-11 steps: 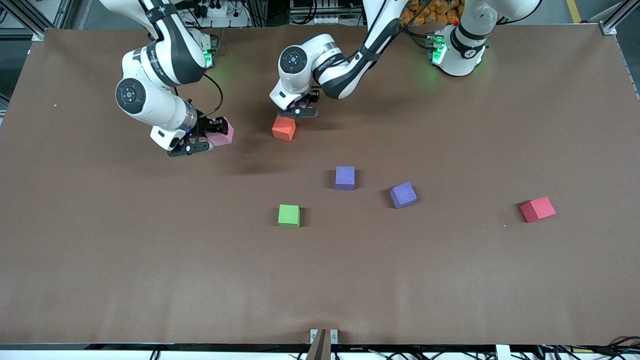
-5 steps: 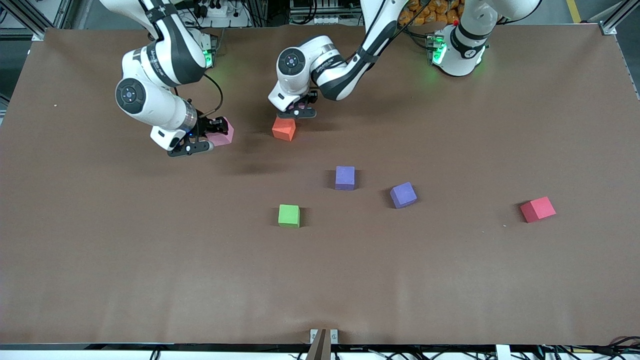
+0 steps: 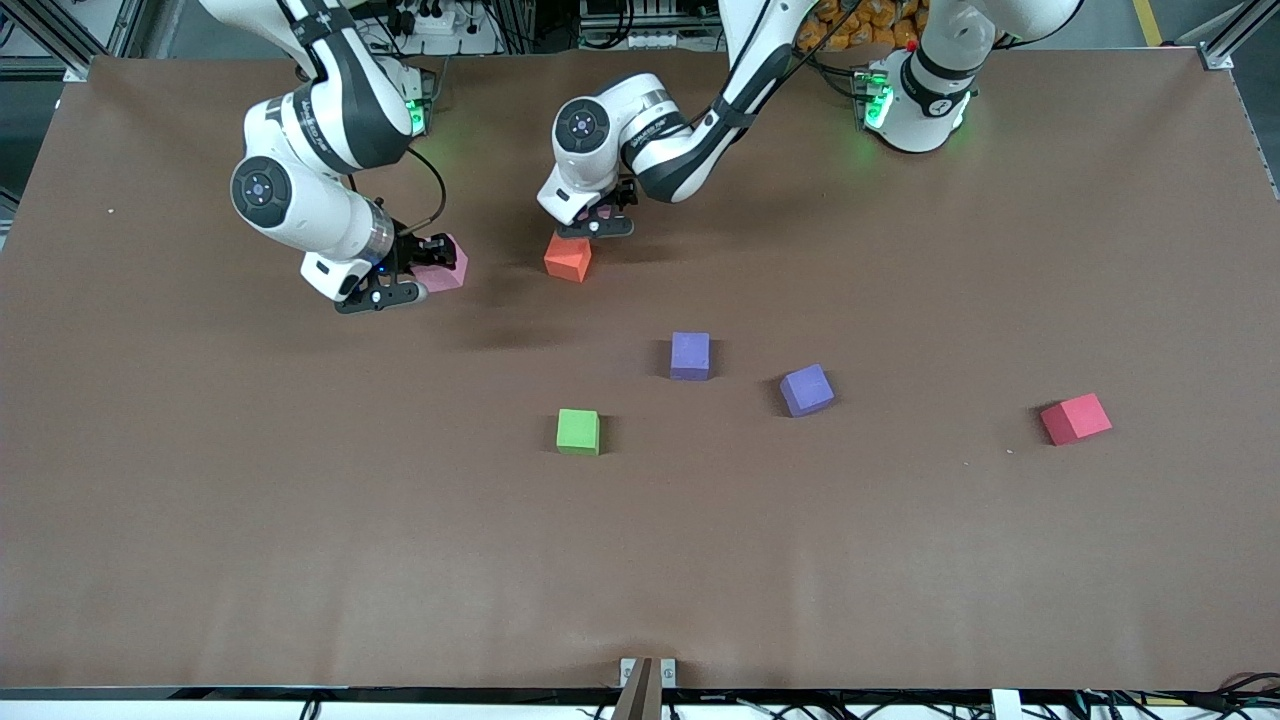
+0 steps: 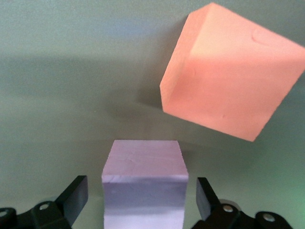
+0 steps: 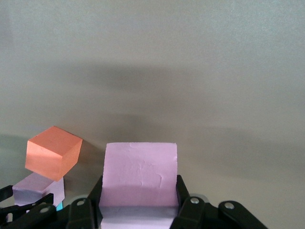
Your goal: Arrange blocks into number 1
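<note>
My left gripper [image 3: 597,222] [image 4: 141,191] stands open astride a pink block [image 4: 143,179] [image 3: 604,212], with a gap between the block and each finger [image 4: 76,195]. Touching or almost touching that block is a tilted orange block [image 3: 567,258] [image 4: 228,71], nearer the front camera. My right gripper [image 3: 423,270] [image 5: 140,191] is shut on a second pink block [image 3: 445,266] [image 5: 140,171], high over the table toward the right arm's end. In mid-table lie a green block [image 3: 578,431] and two purple blocks [image 3: 690,355] [image 3: 806,389]. A red block [image 3: 1075,418] sits toward the left arm's end.
The brown table [image 3: 300,520] is bare apart from the blocks. The right wrist view also shows the orange block [image 5: 52,152] and, beside it, the other pink block [image 5: 35,188].
My left gripper has opened and let go of the pink block beside the orange one. The right arm and its pink block have not moved.
</note>
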You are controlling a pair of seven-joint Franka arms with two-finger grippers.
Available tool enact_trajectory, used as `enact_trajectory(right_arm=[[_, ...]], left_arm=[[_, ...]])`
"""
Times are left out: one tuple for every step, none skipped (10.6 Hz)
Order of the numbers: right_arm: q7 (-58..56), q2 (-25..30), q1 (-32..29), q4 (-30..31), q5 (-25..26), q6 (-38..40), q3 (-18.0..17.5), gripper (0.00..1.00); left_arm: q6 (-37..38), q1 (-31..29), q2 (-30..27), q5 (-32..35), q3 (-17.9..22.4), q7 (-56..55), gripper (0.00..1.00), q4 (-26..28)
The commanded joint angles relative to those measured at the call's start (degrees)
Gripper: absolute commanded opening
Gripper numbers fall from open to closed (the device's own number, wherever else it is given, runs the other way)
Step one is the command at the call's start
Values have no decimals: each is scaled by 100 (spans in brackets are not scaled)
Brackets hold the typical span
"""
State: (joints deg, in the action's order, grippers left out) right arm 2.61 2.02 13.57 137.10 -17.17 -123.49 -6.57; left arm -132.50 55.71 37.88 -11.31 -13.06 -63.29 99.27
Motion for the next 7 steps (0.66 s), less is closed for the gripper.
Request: enact_trajectory(right_arm=[[-68, 140, -65, 36, 3, 44, -46, 52], [-33, 167, -39, 19, 3, 44, -46, 52], [-7, 193, -30, 19, 3, 44, -46, 52], [2, 202, -47, 19, 3, 44, -46, 52], [20, 211, -47, 19, -6, 44, -46, 52], [81, 202, 5, 10, -32, 35, -46, 52], [360, 202, 49, -51, -41, 35, -55, 52]], left_arm=[[206, 106, -157, -161, 381, -140, 100, -188], [468, 106, -184, -161, 444, -140, 100, -372], [644, 106, -175, -135, 558, -114, 100, -574], [655, 106, -184, -48, 655, -9, 100, -671], [655, 141, -184, -12, 691, 444, 100, -785], [655, 176, -175, -3, 691, 858, 100, -839], [655, 220, -149, 75, 691, 1323, 100, -839]])
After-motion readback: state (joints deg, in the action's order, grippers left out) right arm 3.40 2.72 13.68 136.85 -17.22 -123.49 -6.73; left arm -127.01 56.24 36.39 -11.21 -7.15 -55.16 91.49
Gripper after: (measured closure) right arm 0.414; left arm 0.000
